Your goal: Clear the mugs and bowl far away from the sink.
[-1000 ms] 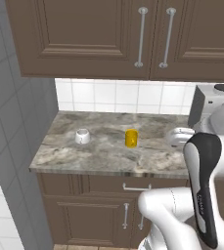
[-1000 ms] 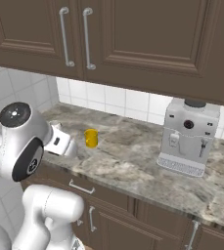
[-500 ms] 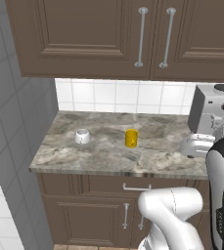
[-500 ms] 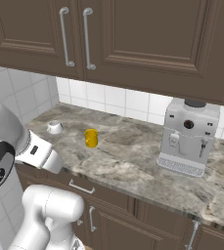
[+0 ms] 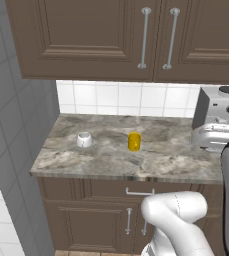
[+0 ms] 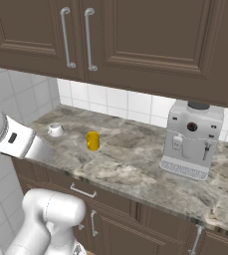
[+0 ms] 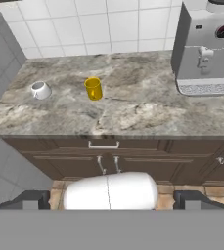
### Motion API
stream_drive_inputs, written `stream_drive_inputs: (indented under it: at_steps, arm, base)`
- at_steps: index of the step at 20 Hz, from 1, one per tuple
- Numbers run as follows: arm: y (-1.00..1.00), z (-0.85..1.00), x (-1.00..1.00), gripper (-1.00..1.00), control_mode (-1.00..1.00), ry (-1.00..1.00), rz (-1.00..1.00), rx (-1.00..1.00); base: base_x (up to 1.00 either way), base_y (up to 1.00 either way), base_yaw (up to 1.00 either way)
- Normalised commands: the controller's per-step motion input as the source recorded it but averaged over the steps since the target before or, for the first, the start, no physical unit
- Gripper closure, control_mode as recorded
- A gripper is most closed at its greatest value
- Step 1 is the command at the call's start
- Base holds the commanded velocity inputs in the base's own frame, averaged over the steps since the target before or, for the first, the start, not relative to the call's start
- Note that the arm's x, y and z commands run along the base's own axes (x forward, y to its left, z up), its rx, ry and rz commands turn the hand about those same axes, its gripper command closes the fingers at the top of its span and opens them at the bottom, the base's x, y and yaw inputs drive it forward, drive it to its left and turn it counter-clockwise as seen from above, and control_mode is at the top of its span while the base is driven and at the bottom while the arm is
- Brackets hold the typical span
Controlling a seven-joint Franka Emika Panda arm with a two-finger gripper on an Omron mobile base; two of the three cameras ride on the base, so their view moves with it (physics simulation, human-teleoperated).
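Two mugs stand on the marble counter. The white mug is near the counter's left end. The yellow mug is upright a short way to its right. My gripper is open, pulled well back from the counter's front edge and looking at it from in front of the cabinets. Its dark fingertips stand wide apart with nothing between them. The bowl and the sink are out of view.
A silver coffee machine stands at the back right of the counter. Brown wall cupboards hang above it, drawers and doors lie below. A grey tiled wall closes the left end.
The arm has swung back, away from the counter, sliding toward the edge of both base views. Both mugs stay where they were.
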Motion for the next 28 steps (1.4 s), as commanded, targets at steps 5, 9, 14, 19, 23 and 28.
stream_drive_inputs:
  at_steps: [5,9,14,19,23,28]
  arm:
    - [0.00,0.30,0.00,-1.00,-1.00,-0.03,0.00,0.00]
    - [0.00,0.06,0.00,-1.00,-1.00,-0.10,0.00,0.00]
    - [0.02,0.05,0.00,-1.00,-1.00,-0.11,0.00,0.00]
    - [0.04,0.00,0.00,-1.00,-1.00,-0.03,0.00,-0.07]
    - [0.00,0.00,0.01,-1.00,-1.00,-0.08,0.00,-0.11]
    - [0.00,0.00,-0.04,-1.00,1.00,-0.04,0.00,-0.05]
  base:
    - [0.00,0.00,0.00]
    - [0.00,0.00,0.00]
    - [0.00,0.00,0.00]
    - [0.00,0.00,0.00]
    - [0.00,0.00,0.00]
    - [-0.18,0.00,-0.01]
